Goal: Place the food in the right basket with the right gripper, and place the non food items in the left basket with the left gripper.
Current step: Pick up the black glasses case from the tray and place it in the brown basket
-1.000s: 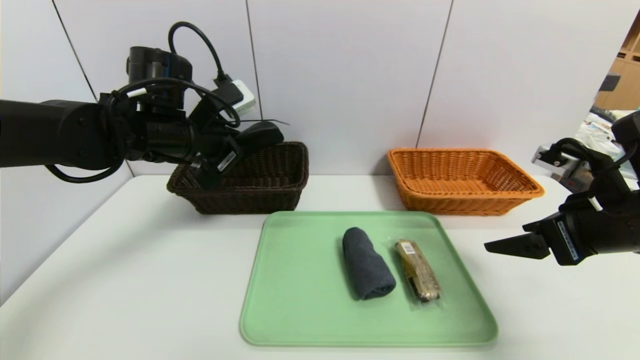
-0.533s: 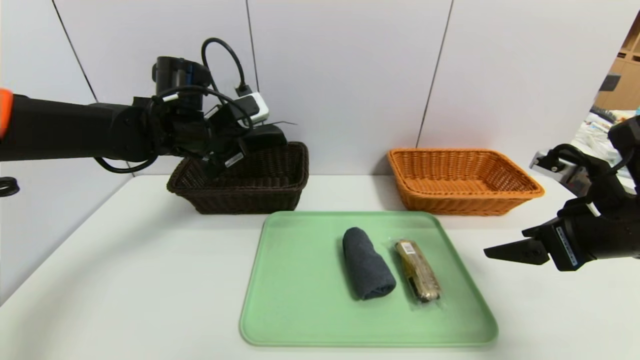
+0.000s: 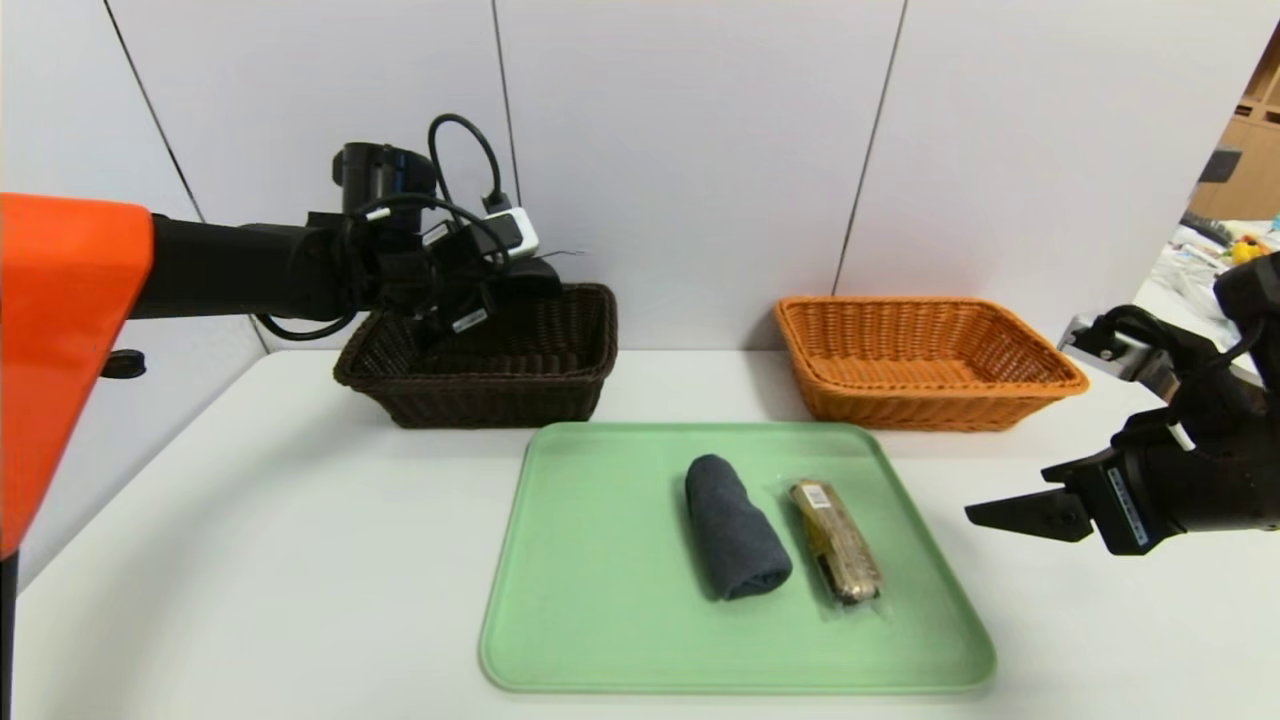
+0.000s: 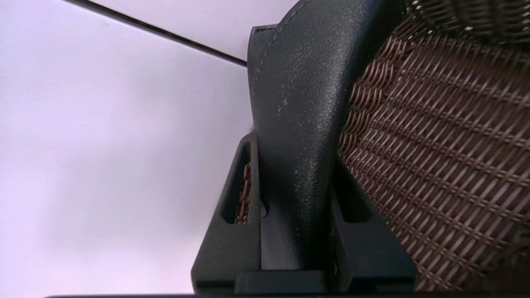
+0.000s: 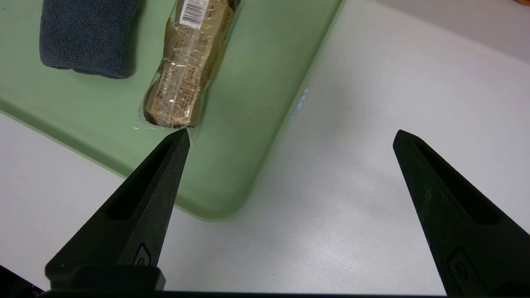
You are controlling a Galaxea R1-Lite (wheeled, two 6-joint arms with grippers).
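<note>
My left gripper [image 3: 505, 285] hangs over the back of the left basket [image 3: 500, 395], the dark brown one. It is shut on a black, grainy, tapered object [image 4: 296, 136] whose end pokes out above the rim [image 3: 535, 272]; the basket weave [image 4: 434, 145] shows right behind it. The food [image 3: 835, 540], a wrapped golden-brown bar [image 5: 184, 70], lies on the green tray [image 3: 600, 600] beside a rolled grey cloth [image 3: 735, 540]. My right gripper [image 3: 1005, 512] hovers open just off the tray's right edge, with nothing between its fingers [image 5: 292, 134]. The orange right basket [image 3: 930, 400] holds nothing that I can see.
The tray [image 5: 256, 103] sits at the middle front of the white table [image 3: 250, 560], both baskets behind it against the wall. The grey cloth [image 5: 87, 37] lies close to the left of the bar. Clutter shows past the table's right end.
My left arm has reached farther back and lower over the dark basket, carrying the black object; its orange segment has come into view. My right gripper has sunk slightly.
</note>
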